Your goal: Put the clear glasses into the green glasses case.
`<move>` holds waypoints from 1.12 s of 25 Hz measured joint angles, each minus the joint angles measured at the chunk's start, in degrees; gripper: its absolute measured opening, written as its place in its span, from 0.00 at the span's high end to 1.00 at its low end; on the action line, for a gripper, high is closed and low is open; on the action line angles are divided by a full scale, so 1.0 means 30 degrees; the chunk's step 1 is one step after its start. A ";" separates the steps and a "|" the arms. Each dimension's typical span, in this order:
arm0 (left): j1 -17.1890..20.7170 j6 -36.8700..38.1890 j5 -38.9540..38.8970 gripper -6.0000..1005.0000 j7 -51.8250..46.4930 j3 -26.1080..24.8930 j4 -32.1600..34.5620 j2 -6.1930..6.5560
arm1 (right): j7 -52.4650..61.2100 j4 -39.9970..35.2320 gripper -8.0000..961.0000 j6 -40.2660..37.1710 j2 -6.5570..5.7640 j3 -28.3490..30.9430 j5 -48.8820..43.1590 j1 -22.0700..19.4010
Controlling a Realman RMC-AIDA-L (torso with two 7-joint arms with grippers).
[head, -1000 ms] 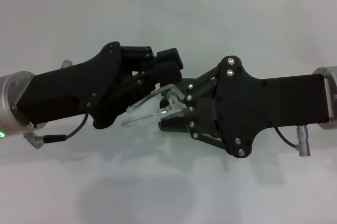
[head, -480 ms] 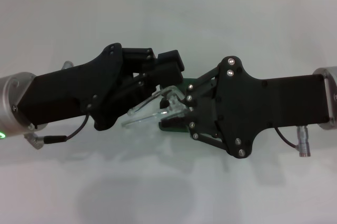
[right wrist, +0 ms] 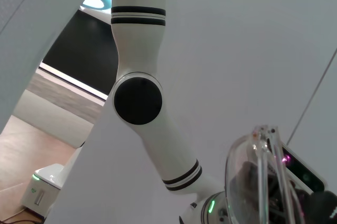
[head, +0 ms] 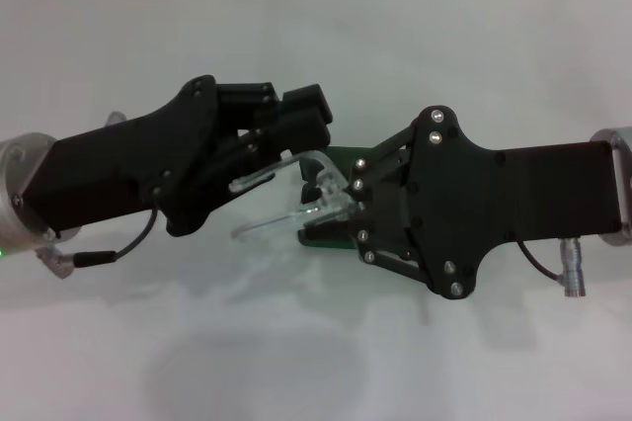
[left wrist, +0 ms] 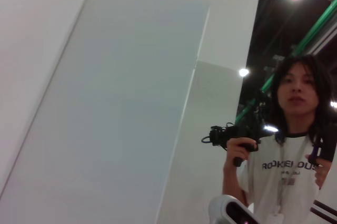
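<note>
While the right gripper (head: 341,211) clamps the clear glasses (head: 296,206) above the green glasses case (head: 341,159), the left gripper (head: 286,139) draws back to the left, its grip unclear.

Clear glasses (head: 296,206) held above the mostly hidden green glasses case (head: 341,159).

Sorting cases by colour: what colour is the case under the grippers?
Dark green; the green glasses case shows best in the head view.
</note>
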 joint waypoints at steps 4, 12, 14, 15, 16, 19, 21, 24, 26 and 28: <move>0.0050 -0.0082 -0.0048 0.86 0.0000 -0.0012 -0.0033 0.0162 | -0.0003 0.0000 0.88 -0.0027 0.0001 0.0000 0.0015 -0.0030; 0.0208 -0.0142 0.0092 0.85 -0.0069 -0.1794 -0.0720 0.0475 | -0.0038 -0.0006 0.88 -0.0119 0.0000 0.0000 0.0049 -0.0263; 0.0415 -0.0159 0.0096 0.85 -0.0046 -0.2279 -0.0807 0.0611 | -0.0131 -0.0024 0.88 -0.0137 0.0000 0.0000 0.0090 -0.0371; 0.0547 -0.0161 0.0098 0.85 -0.0026 -0.2560 -0.0819 0.0675 | -0.0177 -0.0024 0.88 -0.0141 0.0002 -0.0001 0.0122 -0.0391; 0.0716 -0.0164 0.0098 0.85 0.0073 -0.2882 -0.0771 0.0705 | -0.0232 -0.0027 0.88 -0.0150 -0.0002 0.0000 0.0176 -0.0449; 0.1177 -0.0163 -0.0002 0.72 0.0491 -0.3489 -0.0599 0.0782 | -0.0258 -0.0028 0.88 -0.0141 -0.0032 0.0089 0.0275 -0.0617; 0.1321 -0.0174 -0.0061 0.64 0.0484 -0.3885 -0.0601 0.0905 | -0.0162 -0.0020 0.88 -0.0052 -0.0048 0.0184 0.0282 -0.0740; 0.1378 -0.0283 -0.0033 0.56 -0.0111 -0.4726 -0.0736 0.1099 | 0.0326 -0.0109 0.88 0.0074 -0.0069 0.0259 0.0267 -0.0844; 0.1466 -0.0343 -0.0027 0.58 -0.0221 -0.5120 -0.0711 0.1117 | 0.0880 -0.0358 0.88 0.0157 -0.0101 0.0408 0.0152 -0.0918; 0.1540 -0.0358 -0.0009 0.60 -0.0183 -0.5335 -0.0607 0.1115 | 0.1761 -0.0803 0.88 0.0204 -0.0133 0.0758 -0.0142 -0.1065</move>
